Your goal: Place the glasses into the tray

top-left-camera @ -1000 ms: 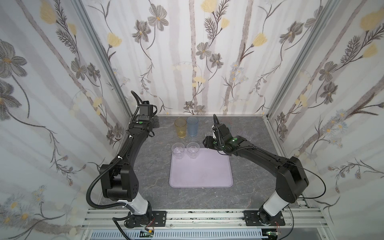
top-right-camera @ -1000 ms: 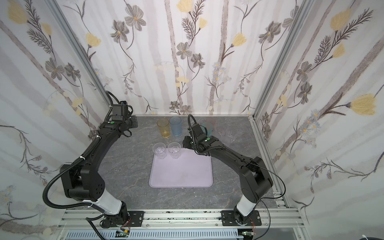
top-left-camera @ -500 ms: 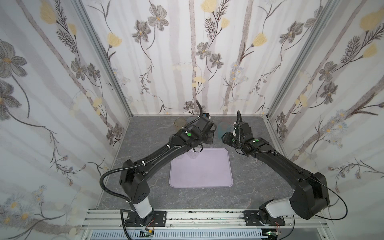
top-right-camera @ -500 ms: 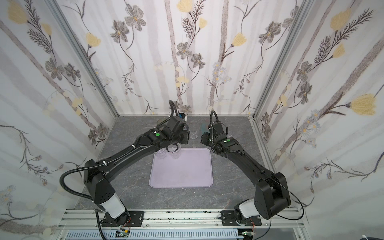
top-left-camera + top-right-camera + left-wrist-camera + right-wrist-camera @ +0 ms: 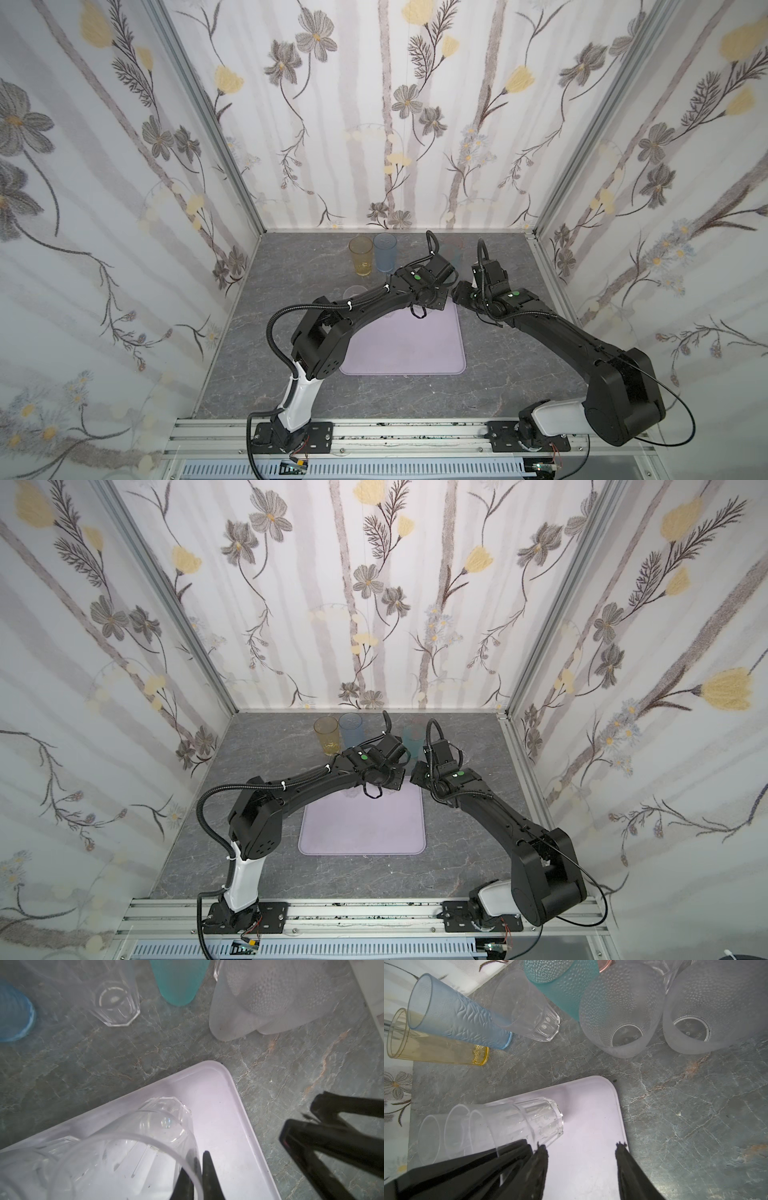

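Faceted glass going in at the tray's 1 o'clock corner

Rim pinch: the left gripper (image 5: 196, 1171) is clamped on the wall of a faceted clear glass (image 5: 164, 1124), one finger inside, likely so it sets down upright; the glass hangs over the tray (image 5: 228, 1122), contact unclear. Two more clear glasses (image 5: 452, 1132) appear to stand in the tray toward 11 o'clock. The right gripper (image 5: 581, 1147) is apart and empty beside that corner, probably leaving room. On the counter (image 5: 695, 1105) around 12 o'clock, not yet trayed: amber glass (image 5: 436, 1051), blue glass (image 5: 452, 1016), teal glass (image 5: 562, 982), two frosted glasses (image 5: 618, 1007)
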